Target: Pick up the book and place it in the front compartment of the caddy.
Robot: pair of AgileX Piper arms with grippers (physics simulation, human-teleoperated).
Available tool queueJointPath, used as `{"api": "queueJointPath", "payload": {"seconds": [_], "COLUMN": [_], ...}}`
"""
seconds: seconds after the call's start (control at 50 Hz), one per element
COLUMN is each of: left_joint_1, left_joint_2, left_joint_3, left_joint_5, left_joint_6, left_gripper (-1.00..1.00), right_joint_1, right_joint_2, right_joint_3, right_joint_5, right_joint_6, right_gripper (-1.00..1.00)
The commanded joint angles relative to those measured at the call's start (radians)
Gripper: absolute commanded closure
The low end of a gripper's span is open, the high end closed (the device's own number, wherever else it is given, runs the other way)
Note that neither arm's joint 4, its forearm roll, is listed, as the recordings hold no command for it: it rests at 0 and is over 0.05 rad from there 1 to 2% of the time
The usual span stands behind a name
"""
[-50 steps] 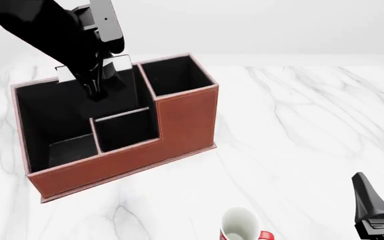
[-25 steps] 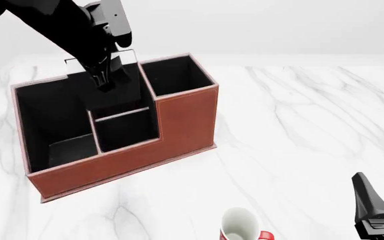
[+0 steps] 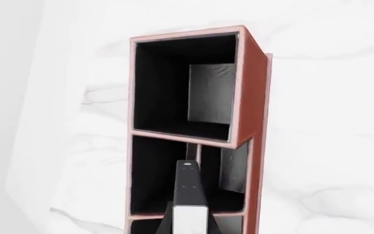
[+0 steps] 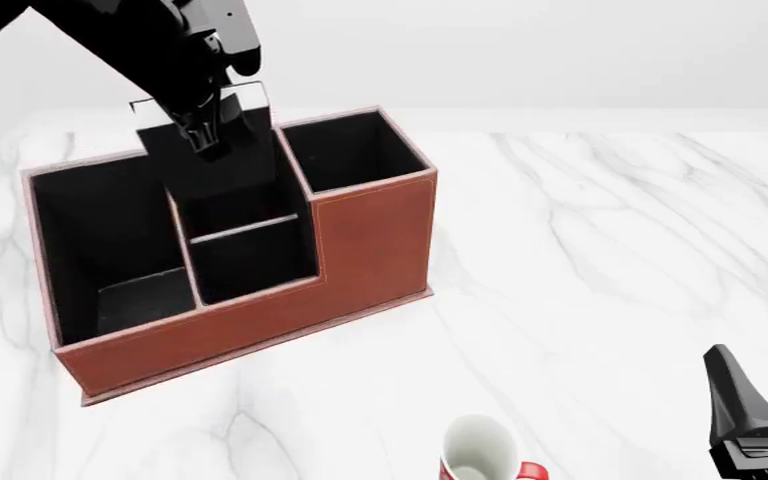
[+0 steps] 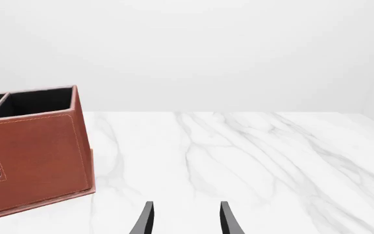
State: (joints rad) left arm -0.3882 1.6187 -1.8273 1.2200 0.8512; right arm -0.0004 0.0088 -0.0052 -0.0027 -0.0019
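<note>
- Your left gripper (image 4: pixel 211 140) is clamped on the book (image 4: pixel 217 165), holding it upright over the caddy (image 4: pixel 357 240); pickup is done.
- Left to do: lower it into the small front compartment below the fingers, then let go.
- Your right gripper (image 5: pixel 183 219) sits spread and empty, well apart.
- Black book against black interior: its lower edge is hard to make out.

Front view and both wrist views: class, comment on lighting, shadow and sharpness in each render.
Front view: flat, even light; the caddy casts only a faint shadow, and its black interior swallows the book held by the left gripper. Left wrist view: sharp, compartments near black. Right wrist view: bright, no glare; right gripper crisp.
</note>
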Motion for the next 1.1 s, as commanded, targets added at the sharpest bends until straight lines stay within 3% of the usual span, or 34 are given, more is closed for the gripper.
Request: {"api": "queueJointPath", "payload": {"seconds": [0.02, 0.1, 0.14, 0.16, 0.24, 0.5, 0.54, 0.56, 0.58, 0.62, 0.64, 0.68, 0.7, 0.76, 0.82, 0.86, 0.88, 0.94, 1.04, 1.06, 1.1], "left_joint_1": [0.015, -0.013, 0.042, -0.007, 0.045, 0.03, 0.064, 0.053, -0.018, 0.07, 0.07, 0.063, 0.023, 0.077, 0.047, 0.081, 0.051, 0.079, 0.069, 0.034, 0.091], "left_joint_2": [0.035, 0.05, 0.062, 0.069, 0.079, 0.116, 0.118, 0.121, 0.124, 0.118, 0.118, 0.124, 0.135, 0.122, 0.128, 0.121, 0.128, 0.118, 0.122, 0.132, 0.12], "left_joint_3": [-0.05, -0.064, -0.083, -0.094, -0.096, -0.124, -0.111, -0.114, -0.129, -0.094, -0.095, -0.099, -0.131, -0.08, -0.095, -0.063, -0.076, -0.041, -0.049, -0.074, -0.026], "left_joint_5": [0.0, 0.0, 0.0, 0.0, -0.001, -0.002, -0.012, -0.01, 0.0, -0.033, -0.032, -0.029, -0.009, -0.042, -0.032, -0.051, -0.043, -0.067, -0.062, -0.043, -0.082], "left_joint_6": [0.022, -0.008, 0.044, -0.012, 0.043, -0.002, 0.028, 0.018, -0.057, 0.028, 0.028, 0.018, -0.026, 0.025, -0.007, 0.021, -0.012, 0.016, -0.002, -0.043, 0.012], "left_gripper": [1.0, 1.0, 1.0, 1.0, 1.0, 1.0, 1.0, 1.0, 1.0, 1.0, 1.0, 1.0, 1.0, 1.0, 1.0, 1.0, 1.0, 1.0, 1.0, 1.0, 1.0], "right_joint_1": [0.0, 0.0, 0.0, 0.0, 0.001, 0.0, 0.0, 0.0, 0.0, 0.0, 0.0, 0.0, 0.0, 0.0, 0.0, 0.0, 0.0, 0.0, 0.0, 0.0, 0.0], "right_joint_2": [-0.001, -0.001, -0.001, -0.001, -0.001, -0.001, -0.001, -0.001, -0.001, -0.001, -0.001, -0.001, -0.001, -0.001, -0.001, -0.001, -0.001, -0.001, -0.001, -0.001, -0.001], "right_joint_3": [0.001, 0.001, 0.001, 0.001, 0.001, 0.001, 0.001, 0.001, 0.001, 0.001, 0.001, 0.001, 0.001, 0.001, 0.001, 0.001, 0.001, 0.001, 0.001, 0.001, 0.001], "right_joint_5": [0.0, 0.0, 0.0, 0.0, 0.0, 0.0, 0.0, 0.0, 0.0, 0.0, 0.0, 0.0, 0.0, 0.0, 0.0, 0.0, 0.0, 0.0, 0.0, 0.0, 0.0], "right_joint_6": [0.0, 0.001, 0.001, 0.001, 0.0, 0.001, 0.0, 0.0, 0.0, 0.0, 0.0, 0.0, 0.0, 0.001, 0.0, 0.0, 0.0, 0.0, 0.0, 0.001, 0.001], "right_gripper": [-1.0, -1.0, -1.0, -1.0, -1.0, -1.0, -1.0, -1.0, -1.0, -1.0, -1.0, -1.0, -1.0, -1.0, -1.0, -1.0, -1.0, -1.0, -1.0, -1.0, -1.0]}}
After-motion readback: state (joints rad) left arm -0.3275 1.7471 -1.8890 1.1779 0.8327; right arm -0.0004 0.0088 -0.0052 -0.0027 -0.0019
